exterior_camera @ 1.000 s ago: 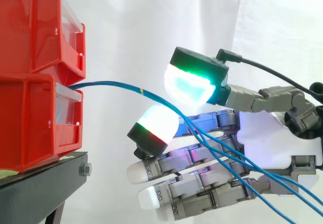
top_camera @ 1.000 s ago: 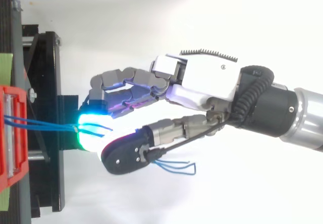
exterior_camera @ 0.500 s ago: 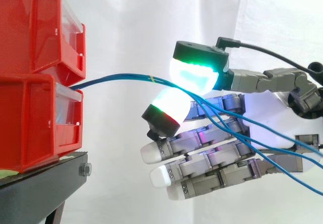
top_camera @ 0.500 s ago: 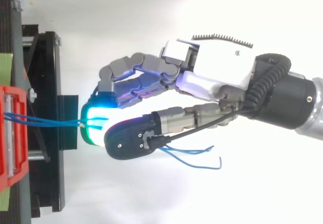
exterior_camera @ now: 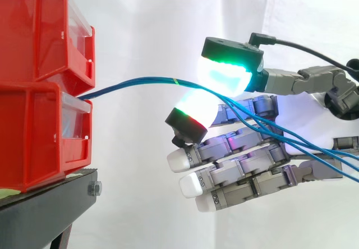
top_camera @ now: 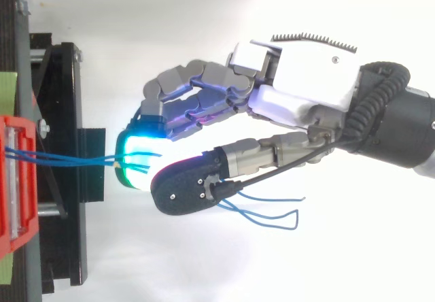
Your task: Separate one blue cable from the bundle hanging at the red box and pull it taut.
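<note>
- The hand (top_camera: 299,77) sits right of the lower red bin (exterior_camera: 33,131), clamped on the blue cables (exterior_camera: 134,83) between a green-glowing pad (exterior_camera: 224,76) and the pad below it (exterior_camera: 193,111).
- The cables leave the bin's front, arc gently rightward into the pinch, then trail loose across the palm.
- The bin stands on a black stand (exterior_camera: 45,215).

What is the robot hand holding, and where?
The hand pinches the blue cables partway along between two glowing pads, out from the red box.
</note>
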